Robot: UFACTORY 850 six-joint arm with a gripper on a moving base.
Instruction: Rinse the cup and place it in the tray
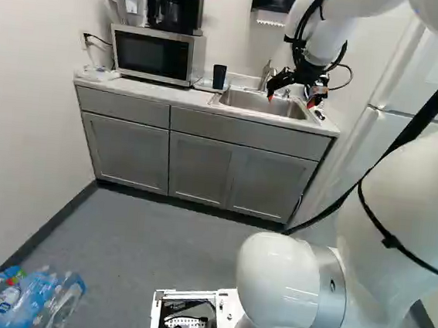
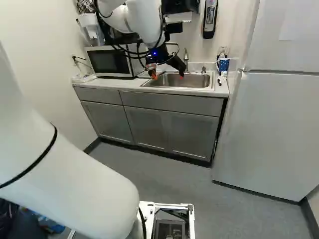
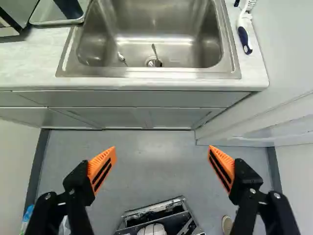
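Observation:
My gripper (image 1: 291, 101) hangs over the sink (image 1: 260, 103) in the left base view, its two fingers wide apart. In the wrist view the gripper (image 3: 162, 148) is open, with nothing between its orange pads. A dark cup (image 1: 219, 76) stands on the tray (image 1: 203, 84) between the microwave and the sink. Part of this cup (image 3: 69, 8) shows in the wrist view at the tray (image 3: 58, 22), beside the basin, away from the fingers. The faucet (image 2: 186, 57) rises behind the basin. Spoon-like utensils (image 3: 155, 55) lie inside the sink near the drain.
A microwave (image 1: 156, 54) with a coffee maker on top stands left of the tray. Right of the sink are a blue container (image 2: 224, 64) and a brush (image 3: 244, 32). A fridge (image 2: 271, 114) stands at the right; plastic bottles (image 1: 35, 299) lie at the left base view's lower left.

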